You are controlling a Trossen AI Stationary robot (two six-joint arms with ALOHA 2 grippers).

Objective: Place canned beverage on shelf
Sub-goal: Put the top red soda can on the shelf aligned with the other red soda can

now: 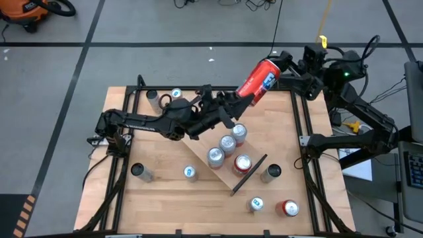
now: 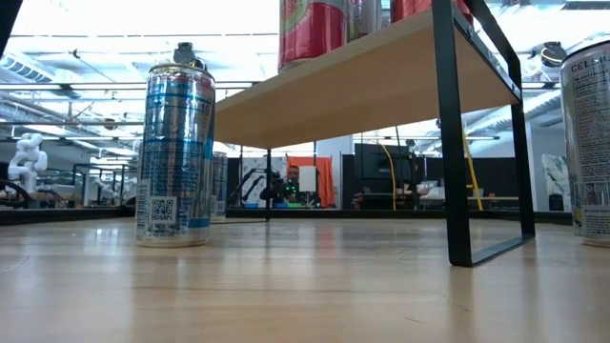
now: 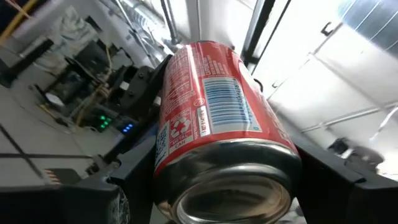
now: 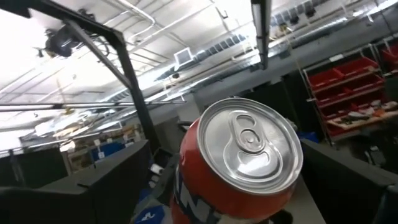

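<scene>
Close up by my left wrist camera is the red can (image 3: 217,124), bottom end first. My left gripper (image 1: 232,104) is clamped on its lower sides and holds it tilted in the air over the far edge of the table, away from the shelf (image 2: 362,90). My right gripper (image 1: 285,61) sits by the can's top with its fingers spread and not touching. I think the can is full, so it is a bit heavy, smooth and slippery, and thin enough to dent. Holding it around the middle is best. Only the view from above shows all four cans already on the shelf. Only my right wrist shows the pull tab.
</scene>
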